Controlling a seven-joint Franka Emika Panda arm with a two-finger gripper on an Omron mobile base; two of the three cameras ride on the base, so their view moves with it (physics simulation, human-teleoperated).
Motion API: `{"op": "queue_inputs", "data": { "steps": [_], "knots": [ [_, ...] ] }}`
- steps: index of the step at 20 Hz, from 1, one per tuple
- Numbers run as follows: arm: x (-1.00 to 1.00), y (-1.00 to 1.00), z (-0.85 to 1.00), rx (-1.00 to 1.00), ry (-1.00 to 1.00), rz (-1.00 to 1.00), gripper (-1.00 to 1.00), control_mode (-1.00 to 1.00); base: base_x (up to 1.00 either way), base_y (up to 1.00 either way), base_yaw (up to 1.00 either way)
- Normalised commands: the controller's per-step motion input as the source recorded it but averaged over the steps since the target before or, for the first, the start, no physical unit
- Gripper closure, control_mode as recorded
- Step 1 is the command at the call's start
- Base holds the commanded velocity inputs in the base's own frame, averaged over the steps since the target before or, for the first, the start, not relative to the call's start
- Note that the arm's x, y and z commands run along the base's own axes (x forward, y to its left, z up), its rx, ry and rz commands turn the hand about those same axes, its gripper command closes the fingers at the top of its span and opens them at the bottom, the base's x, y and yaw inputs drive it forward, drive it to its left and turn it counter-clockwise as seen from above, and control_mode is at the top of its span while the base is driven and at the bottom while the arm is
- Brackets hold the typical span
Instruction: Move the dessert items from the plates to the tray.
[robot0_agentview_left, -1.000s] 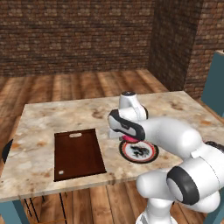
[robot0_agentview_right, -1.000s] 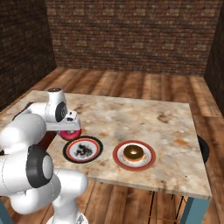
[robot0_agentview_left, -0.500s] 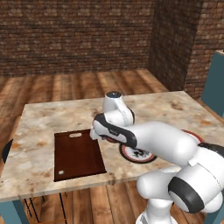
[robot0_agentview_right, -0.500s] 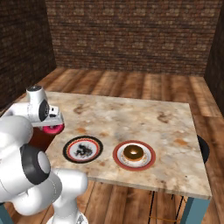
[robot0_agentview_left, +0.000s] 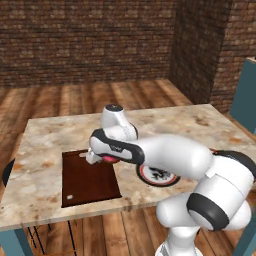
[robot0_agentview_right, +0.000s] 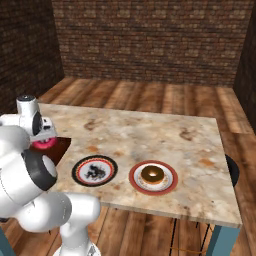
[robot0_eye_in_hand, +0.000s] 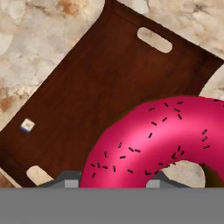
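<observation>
Pink doughnut (robot0_eye_in_hand: 157, 144) held up over the tray (robot0_eye_in_hand: 87, 100), pinched tight in the gripper (robot0_agentview_left: 102, 159). Best to go a bit more toward the middle of the board, come down slow, then let go flat so no rolling off. Right against the finger tips, hanging just under the hand, near the tray's edge. Black-rimmed plate (robot0_agentview_right: 95, 170) bare now. Brown doughnut (robot0_agentview_right: 152, 174) waiting on the red-rimmed plate (robot0_agentview_right: 153, 186), well apart on the table (robot0_agentview_right: 165, 135).

Marble-pattern table (robot0_agentview_right: 150, 127) carries dark wooden tray (robot0_agentview_left: 87, 180) at one end, black-rimmed plate (robot0_agentview_right: 94, 170) near front edge, red-rimmed plate (robot0_agentview_right: 153, 177) just beside it, apart.
</observation>
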Motion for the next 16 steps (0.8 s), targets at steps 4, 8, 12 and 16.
{"op": "queue_inputs", "data": {
  "steps": [4,8,12,16],
  "knots": [
    [0.0,0.49,0.0,-0.02,0.0,0.19,1.0,-1.0,0.0,0.0,0.0],
    [0.12,0.22,-0.2,-0.08,0.0,0.02,1.0,-1.0,0.0,0.0,0.0],
    [0.25,0.26,-0.35,-0.08,0.0,0.0,1.0,-1.0,0.0,0.0,0.0],
    [0.29,0.22,-0.29,-0.04,0.0,0.0,1.0,-1.0,0.0,0.0,0.0]
  ]
}}
